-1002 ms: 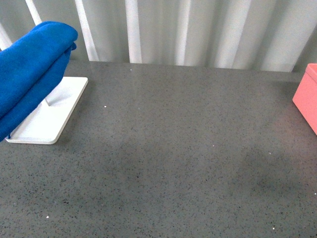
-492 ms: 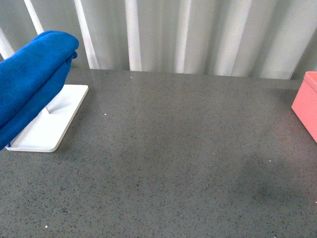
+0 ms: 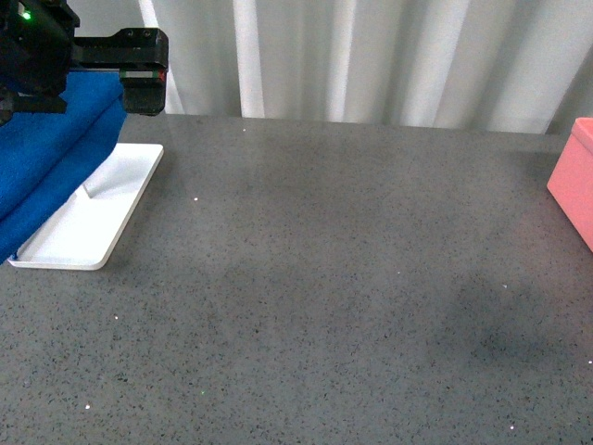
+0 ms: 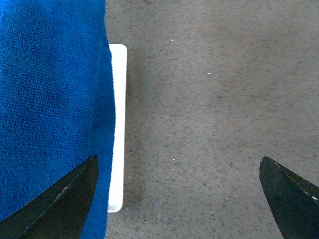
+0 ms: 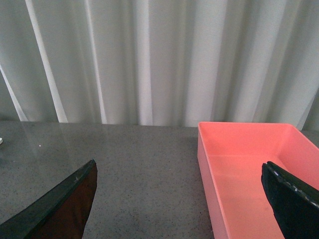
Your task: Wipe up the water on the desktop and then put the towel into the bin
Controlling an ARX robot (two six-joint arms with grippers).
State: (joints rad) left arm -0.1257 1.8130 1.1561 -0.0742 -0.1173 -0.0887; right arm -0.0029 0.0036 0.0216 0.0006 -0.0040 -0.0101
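Jaws spread wide, the left gripper (image 4: 177, 160) should centre on the blue towel (image 4: 50, 99) above the white tray (image 4: 118, 124) and straddle its thick folds before closing

Upper left in the front view, the towel (image 3: 46, 158) is plain bright blue and the tray (image 3: 93, 232) white. The desktop (image 3: 324, 278) is dark grey with black and white speckles. Right edge: salmon-pink bin (image 3: 574, 181). Top: grey-white curtain (image 3: 371, 56).
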